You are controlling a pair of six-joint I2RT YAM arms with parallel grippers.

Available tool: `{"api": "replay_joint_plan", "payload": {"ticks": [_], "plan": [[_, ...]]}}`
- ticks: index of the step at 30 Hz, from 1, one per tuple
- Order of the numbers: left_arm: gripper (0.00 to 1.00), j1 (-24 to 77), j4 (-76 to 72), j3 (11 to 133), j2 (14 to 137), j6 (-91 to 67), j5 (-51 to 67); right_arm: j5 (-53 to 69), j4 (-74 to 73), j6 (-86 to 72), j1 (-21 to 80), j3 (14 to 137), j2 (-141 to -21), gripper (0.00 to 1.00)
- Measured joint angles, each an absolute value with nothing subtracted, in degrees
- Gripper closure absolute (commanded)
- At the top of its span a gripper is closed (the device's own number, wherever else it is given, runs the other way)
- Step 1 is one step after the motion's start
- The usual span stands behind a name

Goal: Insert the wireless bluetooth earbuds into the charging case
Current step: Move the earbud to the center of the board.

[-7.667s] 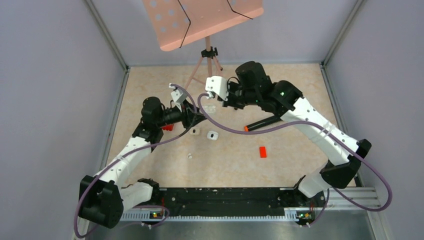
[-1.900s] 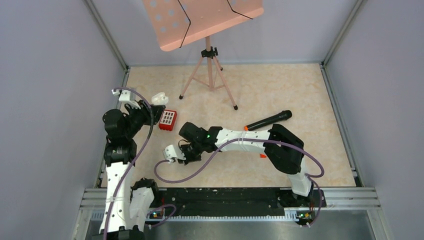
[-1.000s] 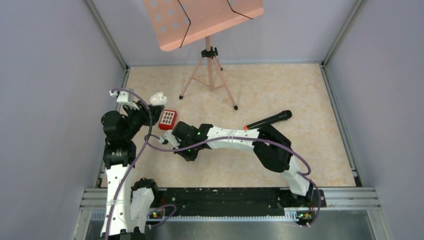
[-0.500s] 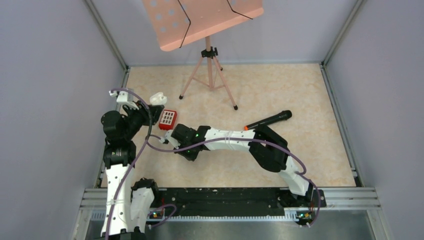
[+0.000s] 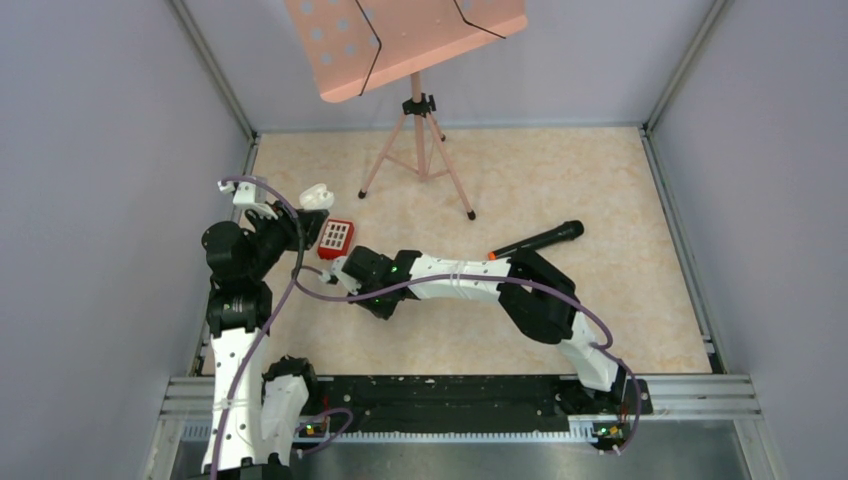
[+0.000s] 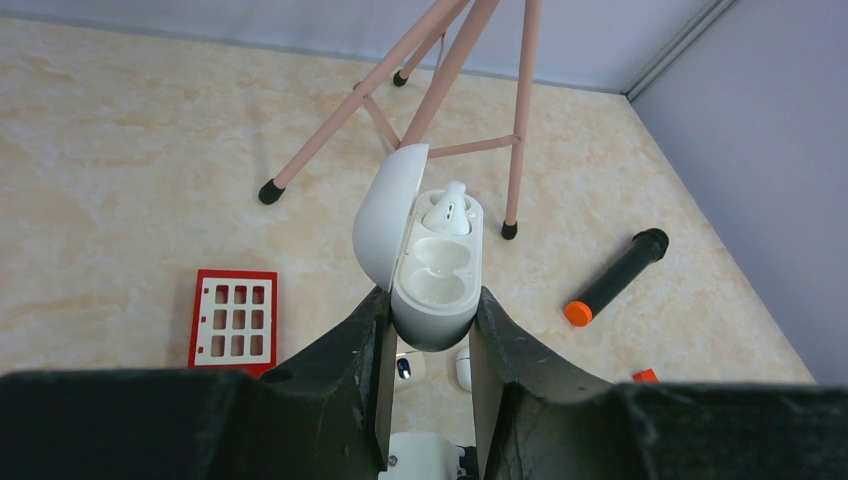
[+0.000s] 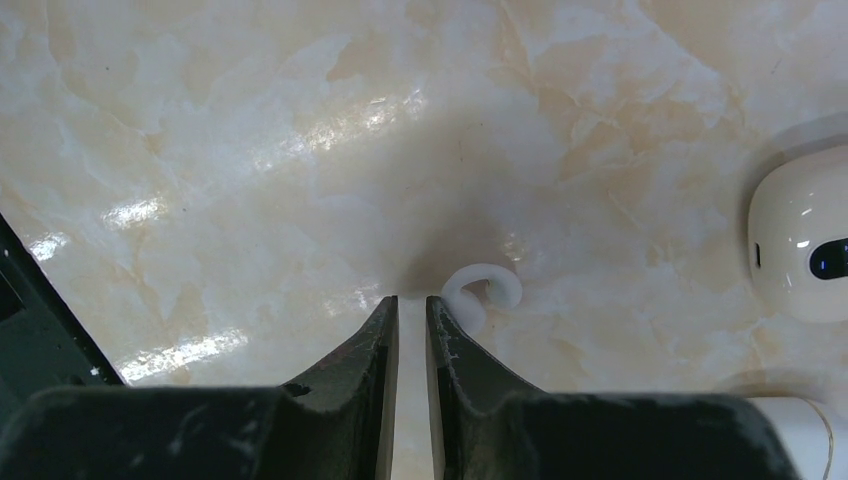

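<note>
The left gripper (image 6: pixel 428 335) is clamped on the open charging case (image 6: pixel 432 262), held up off the table; one earbud (image 6: pixel 447 211) sits in its far well, the near well is bare. The right gripper (image 7: pixel 411 330) is down at the marble tabletop (image 7: pixel 250 120), jaws nearly together, with a loose earbud (image 7: pixel 480 292) just beside its right fingertip — not between the fingers. It grips nothing. The bud looks tiny, light, glossy and slippery — best pinched across its rounded body.

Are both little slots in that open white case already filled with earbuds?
No: in the left wrist view the charging case holds one earbud in its far slot, and the near slot is bare.
</note>
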State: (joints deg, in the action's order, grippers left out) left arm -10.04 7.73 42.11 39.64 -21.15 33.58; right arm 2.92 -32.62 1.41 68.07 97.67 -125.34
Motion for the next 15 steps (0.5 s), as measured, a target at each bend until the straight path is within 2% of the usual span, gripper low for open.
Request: {"api": "replay_joint_plan", "payload": {"ticks": [15], "plan": [[1.0,-10.04,7.7,42.11,39.64,-21.17,33.61,0.86,-32.67,1.78,65.25,96.71,-122.85,0.86]]}}
